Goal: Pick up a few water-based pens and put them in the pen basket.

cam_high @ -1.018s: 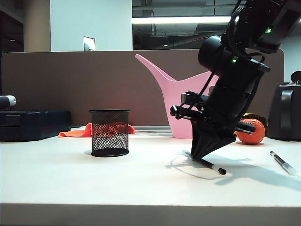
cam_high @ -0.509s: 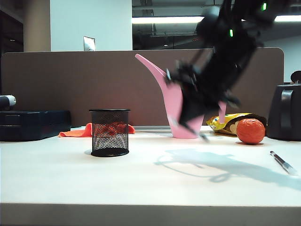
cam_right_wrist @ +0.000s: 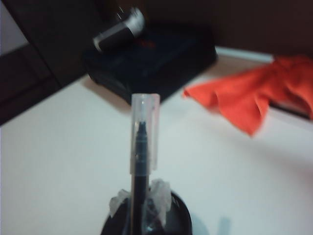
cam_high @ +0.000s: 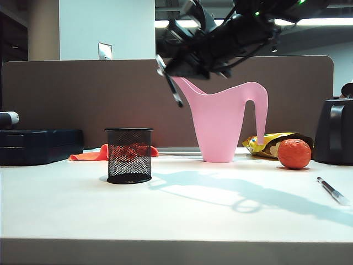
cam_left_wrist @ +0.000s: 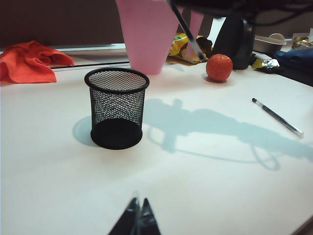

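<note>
My right gripper (cam_right_wrist: 141, 200) clamps one pen (cam_right_wrist: 142, 147) high above the table, right of the empty pen basket (cam_high: 129, 155); my left gripper (cam_left_wrist: 137, 220) idles closed; the second pen (cam_left_wrist: 277, 116) lies far right, untouched

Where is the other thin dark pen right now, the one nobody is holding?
The loose dark pen lies flat on the white table at the far right of the exterior view, in front of the orange ball, well away from the black mesh cup.
</note>
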Motion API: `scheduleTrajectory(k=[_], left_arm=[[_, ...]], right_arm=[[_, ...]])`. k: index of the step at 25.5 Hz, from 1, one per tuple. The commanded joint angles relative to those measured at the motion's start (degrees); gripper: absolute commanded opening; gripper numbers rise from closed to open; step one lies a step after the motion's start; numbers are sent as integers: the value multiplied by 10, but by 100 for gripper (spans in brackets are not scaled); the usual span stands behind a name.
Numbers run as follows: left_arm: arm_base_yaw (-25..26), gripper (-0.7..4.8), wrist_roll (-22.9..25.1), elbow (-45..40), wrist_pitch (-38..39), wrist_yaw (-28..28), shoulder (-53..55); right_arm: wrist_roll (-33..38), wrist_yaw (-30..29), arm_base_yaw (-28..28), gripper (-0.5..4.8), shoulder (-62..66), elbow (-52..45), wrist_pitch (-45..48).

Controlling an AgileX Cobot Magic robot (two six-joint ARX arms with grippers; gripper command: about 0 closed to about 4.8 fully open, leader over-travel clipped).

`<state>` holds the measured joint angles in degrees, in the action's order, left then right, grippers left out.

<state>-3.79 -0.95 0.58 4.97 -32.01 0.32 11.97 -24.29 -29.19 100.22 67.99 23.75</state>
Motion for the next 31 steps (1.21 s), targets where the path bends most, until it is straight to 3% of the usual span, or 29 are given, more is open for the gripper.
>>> scheduleTrajectory(k=[1, 11, 17, 26, 31], left_arm=[[0, -5, 0, 1, -7, -3, 1], [-1, -5, 0, 1, -7, -4, 0], [-1, -5, 0, 1, -6, -4, 0], [-1, -5, 0, 2, -2, -4, 0], [-1, -5, 0, 2, -2, -4, 0]], right_arm=[[1, -5, -11, -9, 24, 2, 87], [42, 0, -35, -9, 143, 51, 235], [47, 3, -39, -10, 188, 119, 219], [36, 10, -49, -4, 216, 127, 167], [30, 14, -46, 159, 215, 127, 155]])
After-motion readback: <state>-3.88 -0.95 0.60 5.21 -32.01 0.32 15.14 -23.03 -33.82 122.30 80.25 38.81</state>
